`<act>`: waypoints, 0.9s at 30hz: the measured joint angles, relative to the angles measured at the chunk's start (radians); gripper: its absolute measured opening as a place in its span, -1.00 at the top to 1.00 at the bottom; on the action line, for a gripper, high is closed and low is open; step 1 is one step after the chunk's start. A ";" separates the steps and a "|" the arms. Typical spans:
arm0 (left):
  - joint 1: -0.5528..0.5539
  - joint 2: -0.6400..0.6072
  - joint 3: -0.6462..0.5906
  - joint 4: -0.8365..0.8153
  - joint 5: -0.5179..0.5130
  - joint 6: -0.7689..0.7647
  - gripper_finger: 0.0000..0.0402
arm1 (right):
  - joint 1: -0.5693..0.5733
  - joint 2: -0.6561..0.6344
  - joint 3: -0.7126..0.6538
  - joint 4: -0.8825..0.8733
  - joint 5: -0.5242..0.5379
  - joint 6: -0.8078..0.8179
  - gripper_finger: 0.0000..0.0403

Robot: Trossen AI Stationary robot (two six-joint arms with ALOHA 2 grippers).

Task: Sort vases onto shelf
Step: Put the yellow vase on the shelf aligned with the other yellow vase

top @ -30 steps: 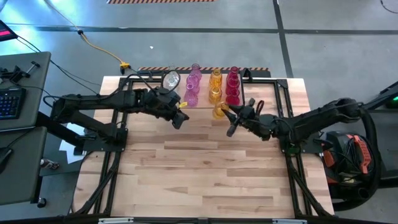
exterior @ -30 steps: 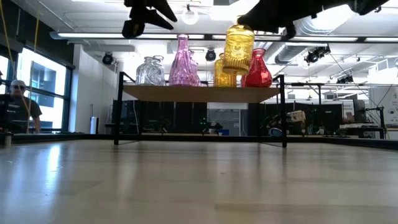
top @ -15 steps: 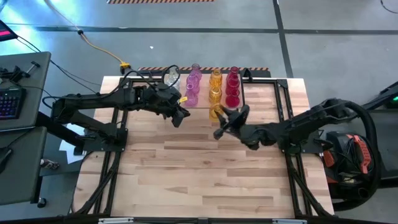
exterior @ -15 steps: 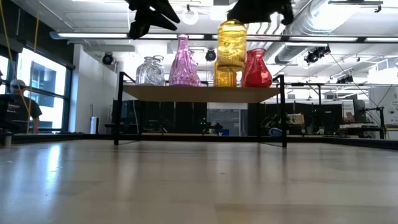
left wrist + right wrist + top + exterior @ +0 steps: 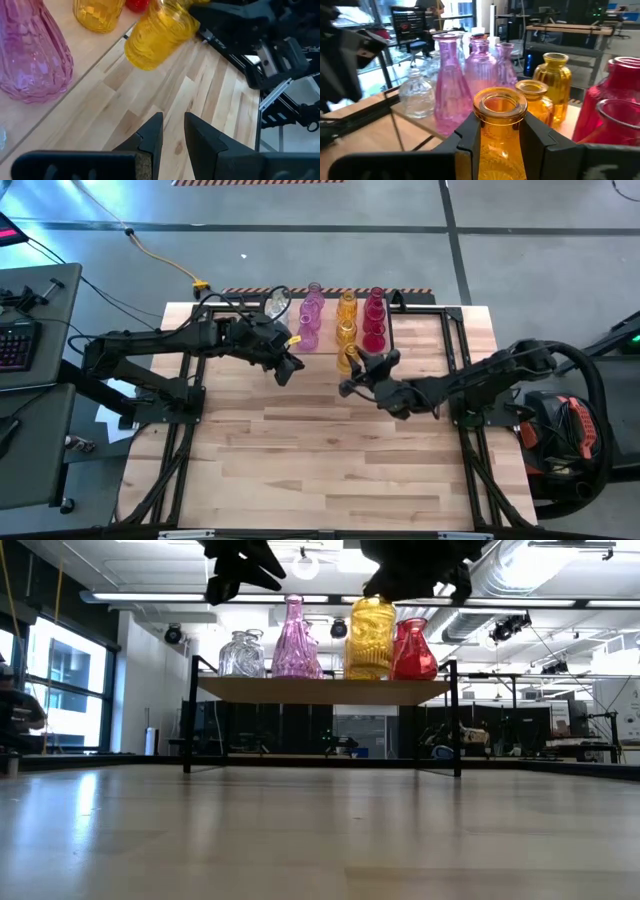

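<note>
We see the right gripper clamped on the neck of an amber vase, holding it in the air at the front edge of the shelf, just before the yellow row. Clear, pink, yellow and red vases stand in rows on the board. The left gripper hangs empty near the shelf's front, its fingers a narrow gap apart.
</note>
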 joint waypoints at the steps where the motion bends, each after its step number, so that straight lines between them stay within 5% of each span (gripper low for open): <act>1: 0.000 0.000 0.000 -0.001 0.000 0.000 0.65 | -0.003 0.000 -0.001 0.000 0.004 0.000 0.63; 19: 0.027 0.000 0.000 -0.008 -0.001 0.034 0.65 | -0.087 0.000 -0.003 0.024 -0.048 -0.021 0.63; 27: 0.069 -0.066 -0.001 -0.147 -0.004 0.089 0.65 | -0.120 0.000 -0.003 0.037 -0.076 -0.029 0.63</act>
